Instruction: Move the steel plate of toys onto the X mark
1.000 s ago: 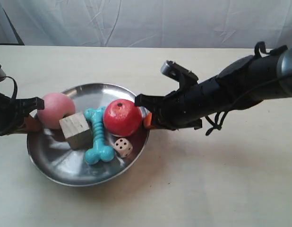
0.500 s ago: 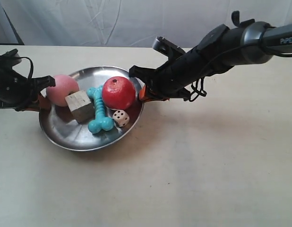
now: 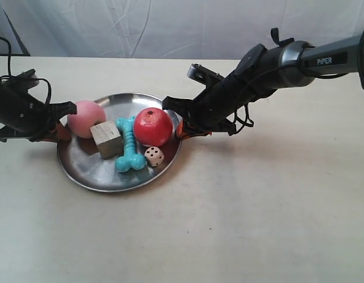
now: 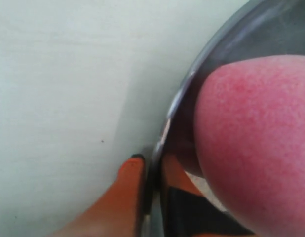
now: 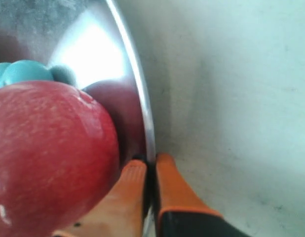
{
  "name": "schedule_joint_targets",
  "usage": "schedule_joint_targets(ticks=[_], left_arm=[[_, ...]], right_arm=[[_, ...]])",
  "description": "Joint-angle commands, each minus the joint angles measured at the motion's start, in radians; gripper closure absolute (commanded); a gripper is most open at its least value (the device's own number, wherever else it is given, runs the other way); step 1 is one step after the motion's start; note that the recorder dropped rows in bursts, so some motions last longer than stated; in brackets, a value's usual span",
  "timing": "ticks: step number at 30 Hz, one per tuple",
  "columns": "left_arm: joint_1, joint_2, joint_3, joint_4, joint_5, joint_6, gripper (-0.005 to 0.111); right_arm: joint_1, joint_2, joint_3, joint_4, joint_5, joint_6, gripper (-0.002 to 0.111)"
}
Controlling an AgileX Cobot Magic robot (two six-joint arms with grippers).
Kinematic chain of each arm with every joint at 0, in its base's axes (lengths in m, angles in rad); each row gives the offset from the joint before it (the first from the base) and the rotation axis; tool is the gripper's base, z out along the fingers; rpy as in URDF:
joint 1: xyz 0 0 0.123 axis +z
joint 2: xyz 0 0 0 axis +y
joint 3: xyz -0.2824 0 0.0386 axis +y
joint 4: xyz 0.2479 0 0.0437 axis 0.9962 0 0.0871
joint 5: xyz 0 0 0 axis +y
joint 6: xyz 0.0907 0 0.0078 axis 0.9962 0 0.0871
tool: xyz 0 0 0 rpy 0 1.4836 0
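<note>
The steel plate (image 3: pixel 88 171) holds a pink ball (image 3: pixel 86 118), a red apple-like ball (image 3: pixel 153 127), a teal bone (image 3: pixel 129 152), a pale wooden cube (image 3: pixel 106 139) and a white die (image 3: pixel 154 155). My left gripper (image 3: pixel 59 132) is shut on the rim beside the pink ball; the left wrist view shows it (image 4: pixel 151 165) pinching the rim (image 4: pixel 192 79) next to the ball (image 4: pixel 256 128). My right gripper (image 3: pixel 181 128) is shut on the opposite rim by the red ball; the right wrist view shows it (image 5: pixel 150 163), the rim (image 5: pixel 128 54), the ball (image 5: pixel 49 148) and the bone (image 5: pixel 21 71). No X mark shows.
A pale tabletop (image 3: pixel 258 206) stretches around the plate, with a white cloth backdrop (image 3: pixel 170 26) along its far edge. A black cable (image 3: pixel 8 44) loops near the left arm.
Both arms have carried the plate away from the near edge and slightly toward the exterior view's right; the toys have stayed in it and both grips are unchanged.
</note>
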Motion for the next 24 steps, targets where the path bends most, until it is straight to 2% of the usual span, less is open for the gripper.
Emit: schedule_joint_targets(ticks=[1,4,10,12,24], left_arm=[[-0.023,-0.004,-0.011,-0.128,0.034,0.011,0.107],[-0.023,-0.004,-0.011,-0.126,0.019,0.023,0.102],[-0.023,-0.004,-0.011,-0.128,0.011,0.025,0.077],[-0.023,-0.004,-0.011,-0.128,0.009,0.025,0.071],[-0.023,-0.004,-0.011,-0.122,-0.035,0.028,0.071]], right_arm=[[0.027,-0.005,-0.017,0.031,0.06,-0.02,0.108],[0.027,-0.005,-0.017,0.015,0.042,-0.018,0.108],[0.027,-0.005,-0.017,-0.002,0.02,0.004,0.108],[0.027,-0.005,-0.017,-0.004,0.02,0.004,0.108],[0.027,-0.005,-0.017,-0.027,0.007,0.004,0.108]])
